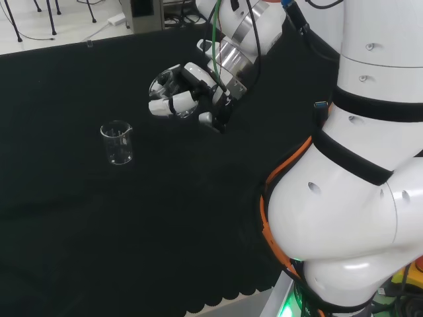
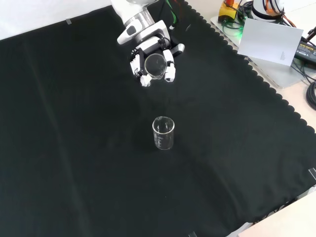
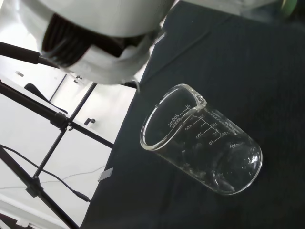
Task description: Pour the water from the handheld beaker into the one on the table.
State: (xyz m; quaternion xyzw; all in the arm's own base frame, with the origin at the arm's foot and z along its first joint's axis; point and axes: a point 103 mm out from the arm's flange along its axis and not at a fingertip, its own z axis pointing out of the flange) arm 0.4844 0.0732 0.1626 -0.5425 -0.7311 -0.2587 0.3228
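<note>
over the black cloth, one beaker held and one standing

above the black cloth-covered bench (image 1: pixel 66 211), the black and white hand (image 1: pixel 187 92) has its fingers curled round a small clear glass beaker (image 1: pixel 166 84), which it holds up off the cloth. in the front view this held beaker (image 2: pixel 155 65) shows as a round clear disc framed by white fingers (image 2: pixel 169 75), so that it seems tipped toward that camera; whether any water is in it cannot be told.

a second clear glass beaker with a pouring lip (image 1: pixel 117 142) stands upright on the cloth, well apart from the hand. in the head view it is to the left of the hand and lower; in the front view it (image 2: pixel 163 133) is nearer the camera, almost directly below the hand. the wrist view shows it (image 3: pixel 202 140) close up: a rolled rim, a small spout, and a printed white graduation scale down its side. its inside looks empty apart from glints on the glass.
</note>
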